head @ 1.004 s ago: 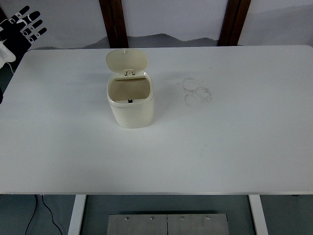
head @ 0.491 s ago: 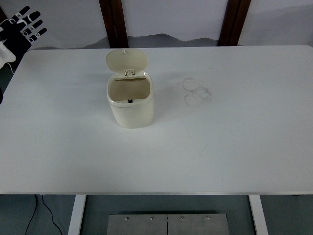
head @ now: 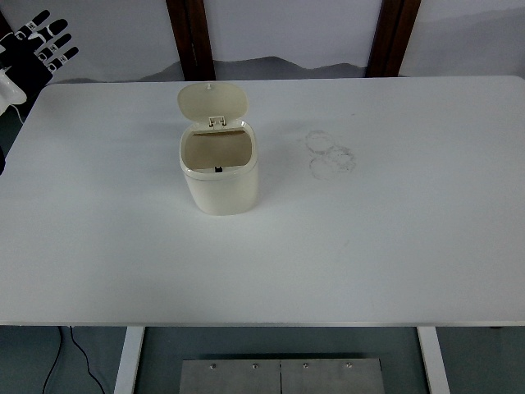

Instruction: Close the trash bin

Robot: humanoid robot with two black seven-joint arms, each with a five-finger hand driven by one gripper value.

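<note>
The left robot hand (head: 43, 41) hovers off the counter's far-left corner, fingers spread and holding nothing; the right one is out of view. From it, toward four o'clock, the cream trash bin (head: 220, 168) stands upright on the white counter (head: 394, 246), left of centre. Its lid (head: 212, 102) is tipped up at twelve o'clock on a rear hinge. It looks like light, stiff, smooth plastic: press the lid's top edge forward and down gently, or the bin may slide.

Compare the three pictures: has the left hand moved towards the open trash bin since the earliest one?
No. The left hand stays beyond the table's far left corner, equally far from the trash bin, whose lid stands open.
</note>
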